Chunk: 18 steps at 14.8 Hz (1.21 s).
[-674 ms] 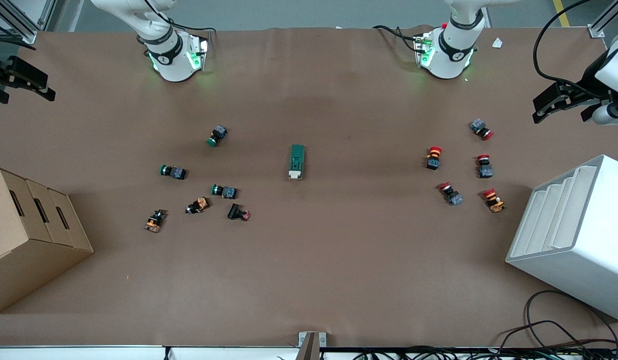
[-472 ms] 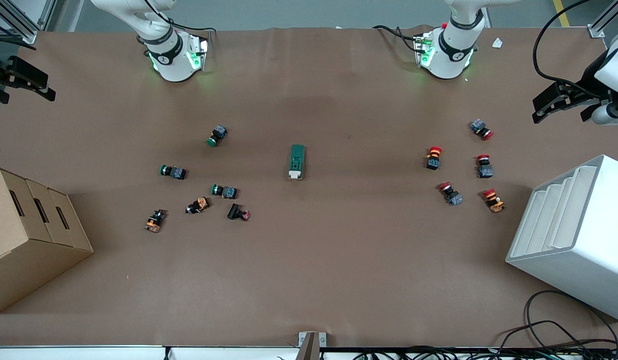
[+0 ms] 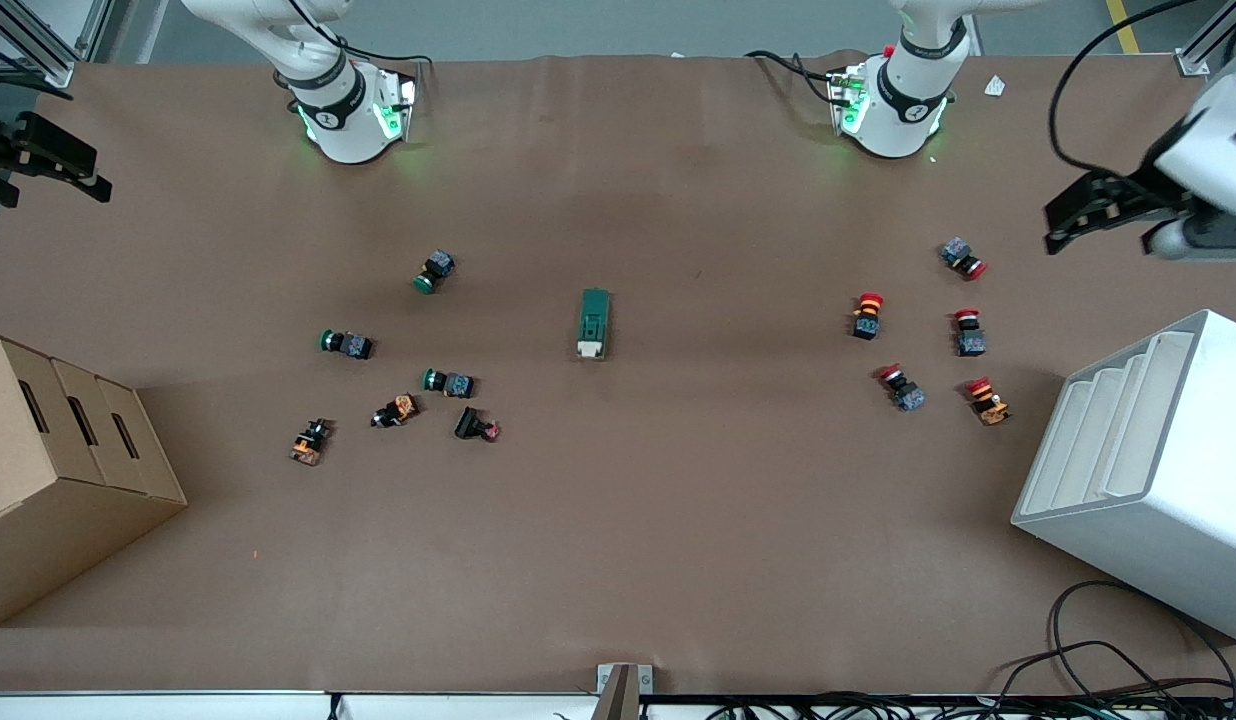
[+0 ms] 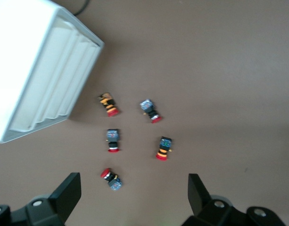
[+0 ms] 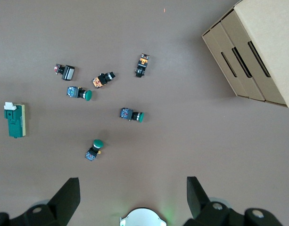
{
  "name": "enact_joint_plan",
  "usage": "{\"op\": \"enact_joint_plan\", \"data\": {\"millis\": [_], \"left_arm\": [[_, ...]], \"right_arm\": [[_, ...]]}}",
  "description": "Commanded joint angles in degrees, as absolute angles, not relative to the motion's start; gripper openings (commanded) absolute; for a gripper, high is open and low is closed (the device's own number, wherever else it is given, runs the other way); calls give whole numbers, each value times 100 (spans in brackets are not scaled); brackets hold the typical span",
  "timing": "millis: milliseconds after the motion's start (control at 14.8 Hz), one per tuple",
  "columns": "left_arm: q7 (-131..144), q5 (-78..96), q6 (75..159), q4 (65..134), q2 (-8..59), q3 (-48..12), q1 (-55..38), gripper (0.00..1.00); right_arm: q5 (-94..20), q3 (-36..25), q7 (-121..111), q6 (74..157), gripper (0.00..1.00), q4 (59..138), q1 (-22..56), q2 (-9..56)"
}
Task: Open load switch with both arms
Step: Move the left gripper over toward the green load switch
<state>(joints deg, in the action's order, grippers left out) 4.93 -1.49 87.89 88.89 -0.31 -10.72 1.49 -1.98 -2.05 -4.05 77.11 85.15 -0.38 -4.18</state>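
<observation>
The load switch (image 3: 594, 323), a dark-green block with a white lever end, lies flat at the middle of the table; it also shows in the right wrist view (image 5: 14, 120). My left gripper (image 3: 1097, 243) hangs open high over the left arm's end of the table, above several red push-buttons (image 4: 113, 140), with nothing between its fingers (image 4: 70, 186). My right gripper (image 3: 48, 188) hangs open high over the right arm's end, near its own base (image 5: 142, 218), and holds nothing. Both grippers are well apart from the switch.
Several green and orange push-buttons (image 3: 445, 382) lie toward the right arm's end, and red ones (image 3: 867, 315) toward the left arm's. A cardboard box (image 3: 48, 470) stands at the right arm's end. A white stepped rack (image 3: 1148, 460) stands at the left arm's end.
My left gripper has shifted a little toward the middle of the table. The right arm, the switch and the buttons have not moved.
</observation>
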Motion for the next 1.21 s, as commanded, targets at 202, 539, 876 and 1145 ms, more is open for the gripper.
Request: {"op": "enact_joint_plan", "data": {"millis": [202,539,876,1145], "left_arm": [[1377,-211,9700,9209,422,-1994,-26,100],[3037,-316,10993,10281,475,-2593,-552,100],[4725,-1222,11961,11083,781,-2681,-1589,100],[6385,-2386,12076,11057,1386,-2689,-2581,100]], "right_arm": [[-26,-211,-527,7761,100,8587,-9,-492],[-35,-211,-440,7708,100,8578,-9,-492],[-105,-229,-431,7734,100,8552,-53,-343],[-106,-229,-492,7892,100,8552,-44,-133]]}}
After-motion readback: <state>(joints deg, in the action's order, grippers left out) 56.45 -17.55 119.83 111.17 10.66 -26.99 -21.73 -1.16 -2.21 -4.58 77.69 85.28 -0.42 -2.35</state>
